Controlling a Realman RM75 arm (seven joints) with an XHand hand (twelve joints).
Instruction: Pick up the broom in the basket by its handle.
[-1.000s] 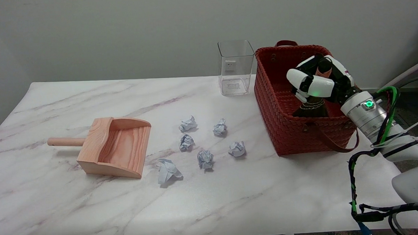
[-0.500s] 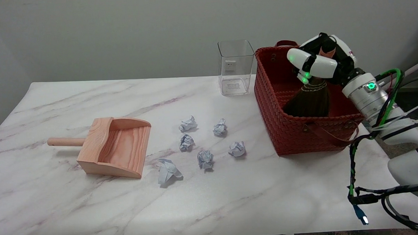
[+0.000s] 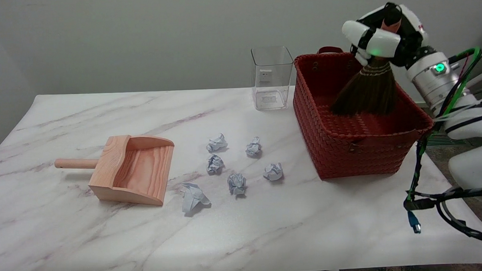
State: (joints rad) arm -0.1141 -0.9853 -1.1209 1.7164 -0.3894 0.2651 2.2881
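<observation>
Robot hand (image 3: 383, 32) wrapped round broom (image 3: 367, 90) handle, upper right of frame. It has risen since approx 1 s ago; bristles were deep in basket (image 3: 358, 155), now hang above its floor w/ tips near rim level. Pick-up looks nearly done.

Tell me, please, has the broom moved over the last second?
Yes. Held by the right hand, the broom has risen; its bristles now show above the basket rim.

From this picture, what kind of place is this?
Probably a robot test bench indoors: a marble-patterned table against a bare wall, staged paper balls beside a wooden dustpan, cabled robot arm.
</observation>
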